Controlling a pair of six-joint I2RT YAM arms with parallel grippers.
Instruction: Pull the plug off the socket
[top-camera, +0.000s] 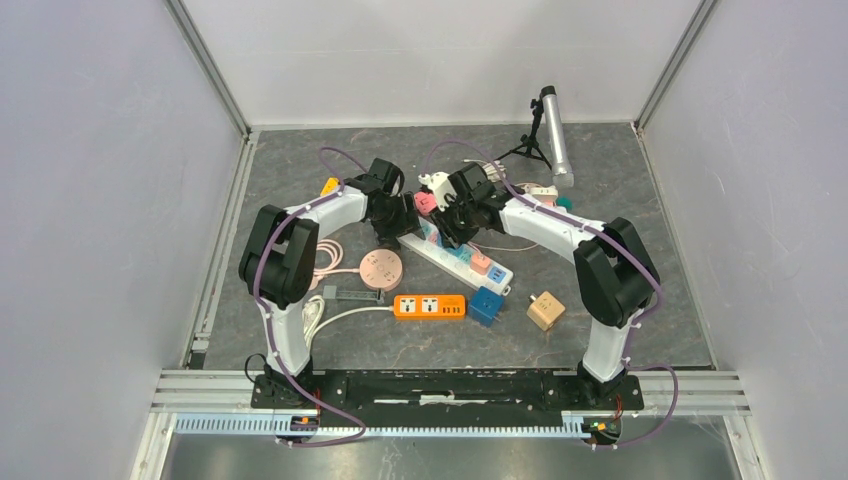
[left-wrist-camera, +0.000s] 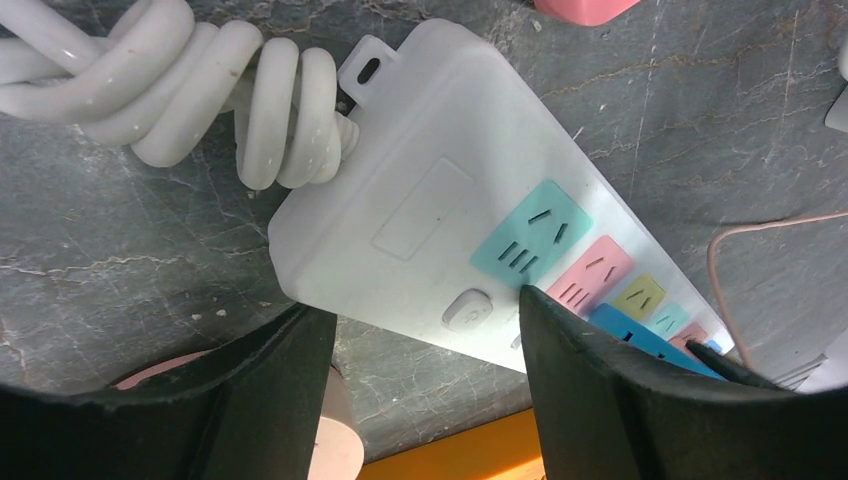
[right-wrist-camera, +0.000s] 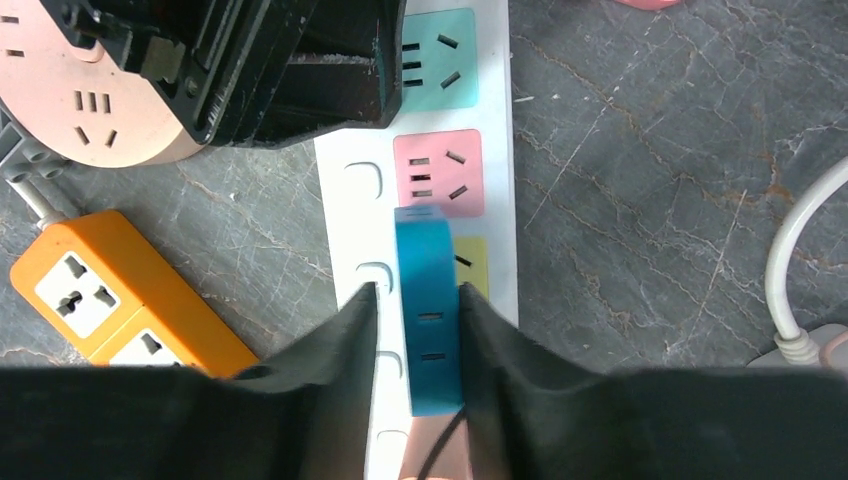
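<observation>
**Station status, as I read it from the remote console**

1. Task item. The blue plug (right-wrist-camera: 430, 310) is seated in the white power strip (top-camera: 462, 260), which lies diagonally on the table (top-camera: 650, 210) in front of both arms. In the right wrist view the plug sits on the yellow outlet (right-wrist-camera: 474, 262), just below the pink outlet (right-wrist-camera: 438, 172). The teal outlet (right-wrist-camera: 440, 58) is beyond that.

2. Right end effector (right-wrist-camera: 415, 290). Its two fingers flank the plug, one on each long side. The right finger (right-wrist-camera: 510, 360) lies against the plug's edge. The left finger (right-wrist-camera: 335, 360) is just beside the opposite edge, with what looks like a thin strip of white showing between them. I cannot tell from this view whether the plug is firmly clamped.

3. Left end effector (left-wrist-camera: 425, 315). It is open, with fingers spread wide and nothing clamped between them. It hangs over the cable end of the strip. The strip's near edge and its switch button (left-wrist-camera: 466, 310) show in the gap, and one finger (left-wrist-camera: 610, 400) overlaps the outlet row. The coiled white cable (left-wrist-camera: 200, 90) is bunched at that end of the strip.

4. Surroundings. An orange power strip (top-camera: 429, 306) and a round pink socket block (top-camera: 380, 268) lie nearer the arm bases. A blue cube (top-camera: 485, 305) sits just right of the orange strip, and a tan cube (top-camera: 545, 310) lies further right.
</observation>
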